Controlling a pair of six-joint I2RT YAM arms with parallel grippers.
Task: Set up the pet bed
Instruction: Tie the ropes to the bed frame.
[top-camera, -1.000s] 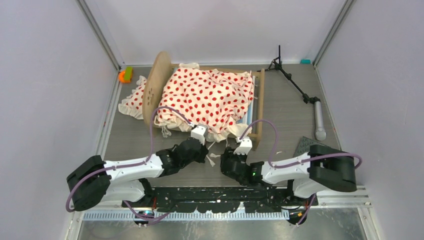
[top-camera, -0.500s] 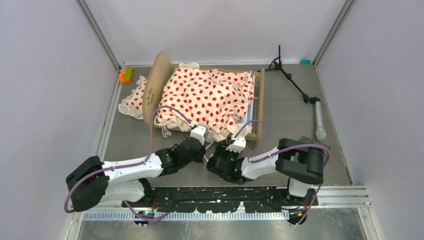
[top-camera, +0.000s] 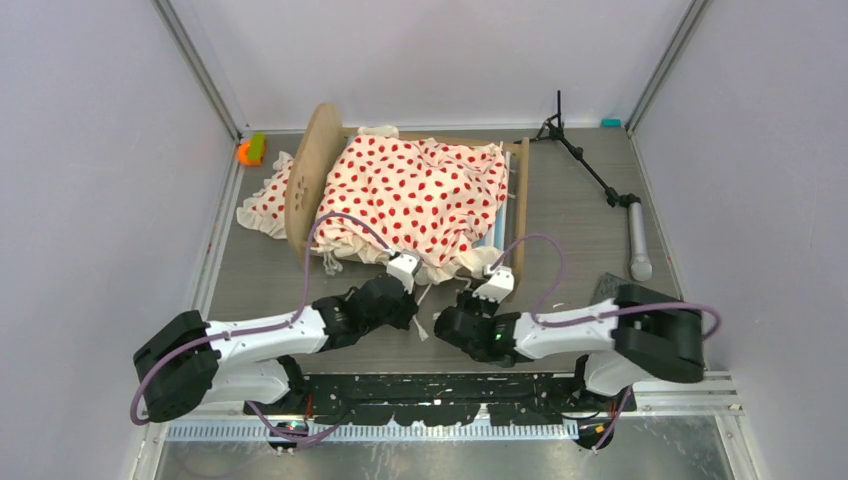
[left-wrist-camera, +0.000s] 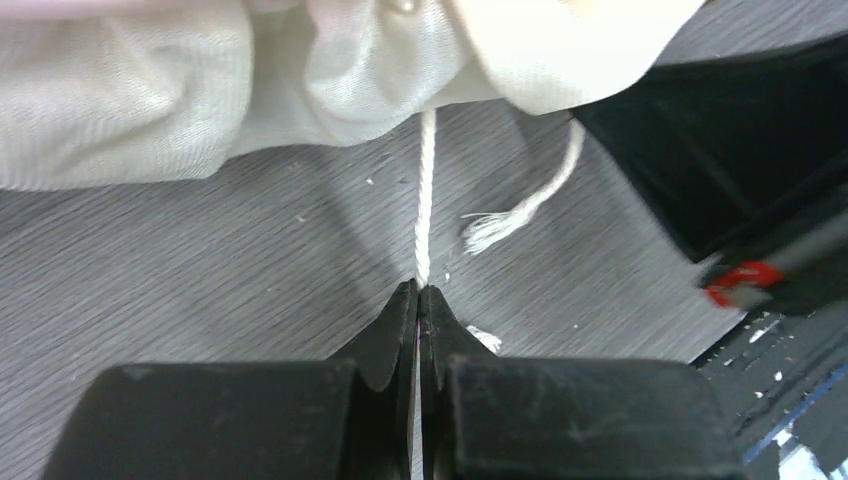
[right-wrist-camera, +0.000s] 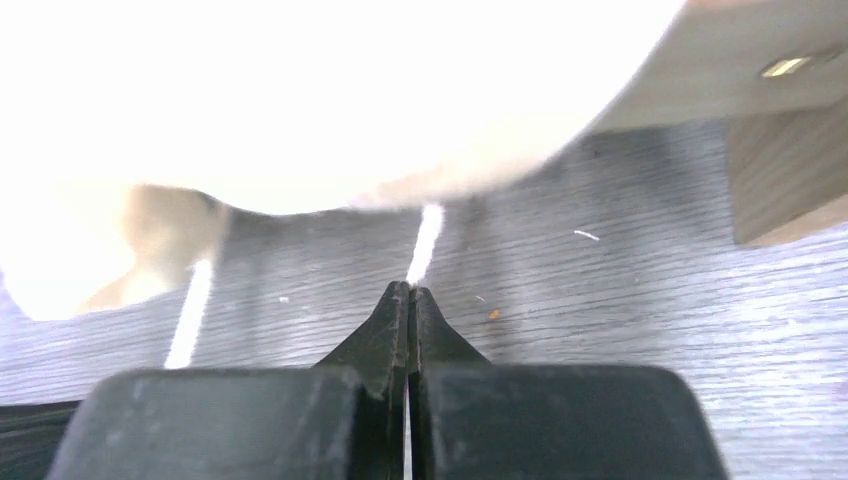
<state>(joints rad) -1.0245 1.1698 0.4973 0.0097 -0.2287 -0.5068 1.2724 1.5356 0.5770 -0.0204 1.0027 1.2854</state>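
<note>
top external view shows the pet bed (top-camera: 519, 190) standing toward the back middle of the grey table (top-camera: 580, 250), its rounded end board (top-camera: 312, 170) upright on the left side. the red-dotted cream bedding (top-camera: 420, 190) is heaped loosely over it. a separate ruffled pillow lies on the table past the left board, and a sliver of the striped mattress (top-camera: 505, 228) peeks out at the right. both arms reach in low to the near edge of the bed, side by side.

from the left wrist, the left gripper (left-wrist-camera: 418, 295) is pinched fully closed on a thin white cord (left-wrist-camera: 425, 190) that runs straight up to the cream hem. a frayed loose end (left-wrist-camera: 520, 210) lies just beside it on the table.

from the right wrist, the right gripper (right-wrist-camera: 408, 295) is likewise closed tight, a blurry second cord (right-wrist-camera: 425, 240) meeting its tips, with the pet bed's wood just off to the right.

the black tripod stand (top-camera: 590, 170) lies well apart at the back right, and a dark mat (top-camera: 605, 290) sits near the right arm.
</note>
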